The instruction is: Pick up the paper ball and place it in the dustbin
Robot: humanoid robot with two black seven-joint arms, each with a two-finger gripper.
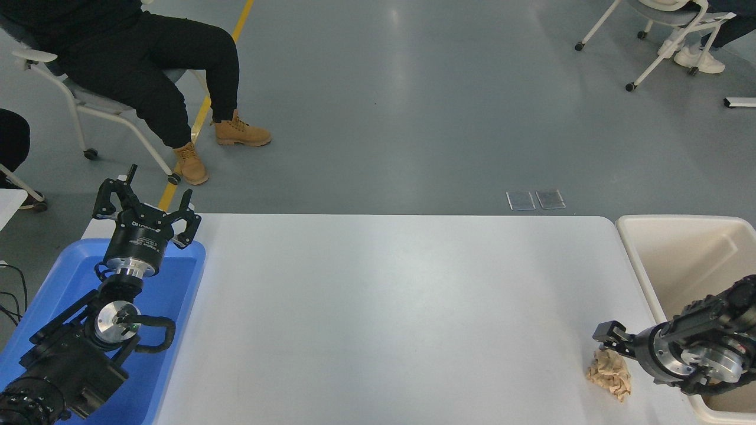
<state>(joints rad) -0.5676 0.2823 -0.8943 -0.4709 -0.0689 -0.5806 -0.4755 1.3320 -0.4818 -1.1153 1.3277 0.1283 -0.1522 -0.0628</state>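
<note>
While the left gripper (144, 203) sits parked over the blue tray (177, 283) at the far left, fingers spread and holding nothing, the right gripper (608, 336) is the only one near the work. It reaches in from the right edge, pointing nearly straight down, with its tip right at the far upper edge of the paper ball (609, 375).

The ball lies on the white table (384, 307) near the front right corner, just on the camera side of and below the gripper tip. It's lumpy, slightly longer front to back. Can't tell from this angle whether the right fingers are apart or together, nor whether they touch the paper.

The dustbin (644, 260) stands just beside the table's right edge, so once the ball is gripped it's a short carry to the right. My read: the grasp isn't made yet.
</note>
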